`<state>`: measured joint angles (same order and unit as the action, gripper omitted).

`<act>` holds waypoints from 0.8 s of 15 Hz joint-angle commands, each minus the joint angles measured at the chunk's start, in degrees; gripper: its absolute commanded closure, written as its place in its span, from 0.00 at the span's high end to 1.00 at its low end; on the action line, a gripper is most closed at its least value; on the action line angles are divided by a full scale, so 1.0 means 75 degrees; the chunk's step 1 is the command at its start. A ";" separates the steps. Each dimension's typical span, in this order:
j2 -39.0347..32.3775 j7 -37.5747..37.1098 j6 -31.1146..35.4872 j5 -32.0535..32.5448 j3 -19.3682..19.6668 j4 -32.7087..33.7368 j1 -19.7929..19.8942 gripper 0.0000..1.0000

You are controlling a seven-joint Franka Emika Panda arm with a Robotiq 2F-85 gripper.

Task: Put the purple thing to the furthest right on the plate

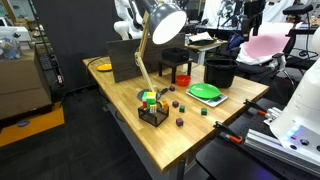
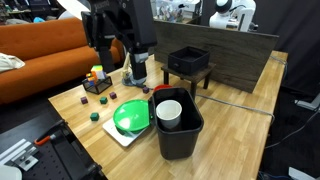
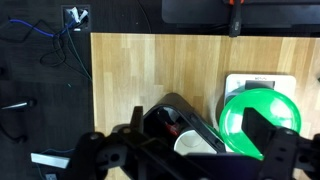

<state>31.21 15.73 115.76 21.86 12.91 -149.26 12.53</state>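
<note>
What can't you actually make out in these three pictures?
- Small purple blocks: absent from the wrist view.
- Bright green round plate: its lower part is covered by the open gripper in the wrist view.
- White cup: mostly hidden by the black bucket around it, in an exterior view.
</note>
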 commanded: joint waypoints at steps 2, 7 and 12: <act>0.0001 0.0000 -0.0015 -0.0004 -0.0002 0.0009 -0.0004 1.00; 0.0001 0.0000 -0.0015 -0.0004 -0.0002 0.0009 -0.0004 1.00; 0.0001 0.0000 -0.0015 -0.0004 -0.0002 0.0009 -0.0004 1.00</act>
<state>31.21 15.73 115.76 21.86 12.91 -149.26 12.53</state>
